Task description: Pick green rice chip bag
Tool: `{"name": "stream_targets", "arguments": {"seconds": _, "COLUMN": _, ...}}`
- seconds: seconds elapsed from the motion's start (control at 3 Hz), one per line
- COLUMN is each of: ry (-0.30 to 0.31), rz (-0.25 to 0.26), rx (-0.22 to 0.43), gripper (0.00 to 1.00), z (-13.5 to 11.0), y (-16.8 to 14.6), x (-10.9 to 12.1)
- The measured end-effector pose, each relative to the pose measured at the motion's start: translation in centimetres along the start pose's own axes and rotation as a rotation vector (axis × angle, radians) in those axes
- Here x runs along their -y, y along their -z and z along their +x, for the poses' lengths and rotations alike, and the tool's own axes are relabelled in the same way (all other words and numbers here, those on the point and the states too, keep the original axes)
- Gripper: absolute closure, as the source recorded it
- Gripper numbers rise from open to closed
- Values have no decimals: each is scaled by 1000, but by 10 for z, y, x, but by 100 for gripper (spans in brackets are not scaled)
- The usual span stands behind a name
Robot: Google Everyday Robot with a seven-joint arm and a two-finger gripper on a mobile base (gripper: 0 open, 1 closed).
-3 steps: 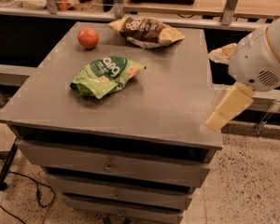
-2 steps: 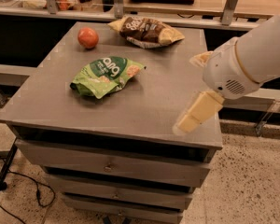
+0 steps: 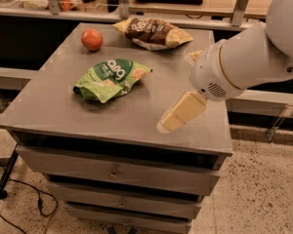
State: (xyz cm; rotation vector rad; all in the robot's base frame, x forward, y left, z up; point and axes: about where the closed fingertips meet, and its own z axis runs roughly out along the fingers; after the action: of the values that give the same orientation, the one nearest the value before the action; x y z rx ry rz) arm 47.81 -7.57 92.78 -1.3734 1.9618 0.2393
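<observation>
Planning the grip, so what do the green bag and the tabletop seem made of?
The green rice chip bag: likely thin plastic film, slightly glossy, crinkled folds. The tabletop: looks like matte grey laminate or metal; unsure. The claw hovers open over the table's right side.

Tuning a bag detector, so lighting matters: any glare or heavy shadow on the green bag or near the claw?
Camera view: warm, dim light; the crinkly bright green snack bag shows no strong glare, only a soft shadow along its near edge on the grey table top; the cream two-finger claw, open above the table's right side, well apart from the bag, is brightly lit.
</observation>
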Motion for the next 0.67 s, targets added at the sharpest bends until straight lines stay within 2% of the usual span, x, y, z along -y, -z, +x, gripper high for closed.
{"name": "stream_targets", "arguments": {"seconds": 0.33, "ry": 36, "rz": -3, "rx": 23, "gripper": 0, "z": -11, "y": -12, "x": 1}}
{"name": "stream_targets", "arguments": {"seconds": 0.67, "ry": 105, "rz": -11, "rx": 67, "gripper": 0, "z": -36, "y": -42, "x": 13}}
